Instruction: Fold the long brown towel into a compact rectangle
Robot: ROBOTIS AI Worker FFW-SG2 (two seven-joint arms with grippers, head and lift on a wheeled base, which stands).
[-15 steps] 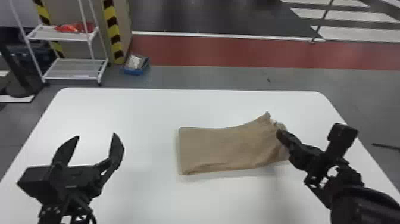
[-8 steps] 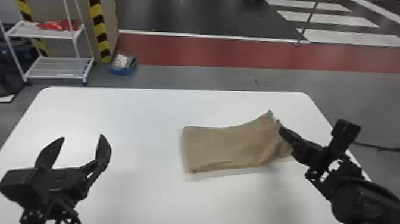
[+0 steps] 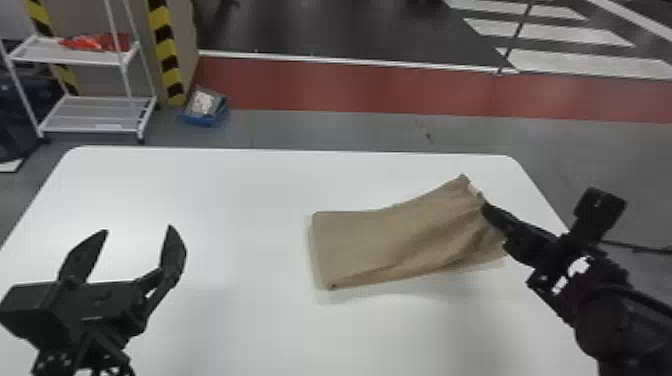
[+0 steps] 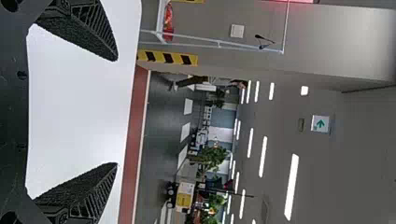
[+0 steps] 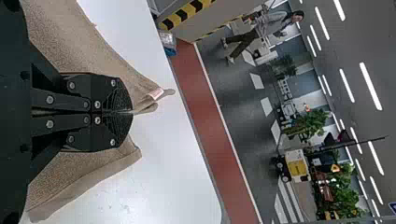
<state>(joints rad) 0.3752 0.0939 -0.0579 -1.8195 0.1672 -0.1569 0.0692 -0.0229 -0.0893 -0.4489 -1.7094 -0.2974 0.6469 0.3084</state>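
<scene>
The brown towel lies as a folded band on the right half of the white table, its right end gathered and a little raised. At that end my right gripper is shut on the cloth. The right wrist view has the gripper with both fingers together, the towel bunched between them and spreading out on both sides, a small pale tag near its corner. Well left of the towel, my left gripper stands open above the table; in the left wrist view the gripper holds nothing between its fingers.
The white table has its rounded far edge before a grey floor. Beyond it at the left stand a white wire shelf and a striped post, with a blue box on the floor.
The head view has shifted, so the table and left gripper appear farther left. Against the table, the right gripper and the towel's gripped end have moved slightly to the right. The left gripper stays open.
</scene>
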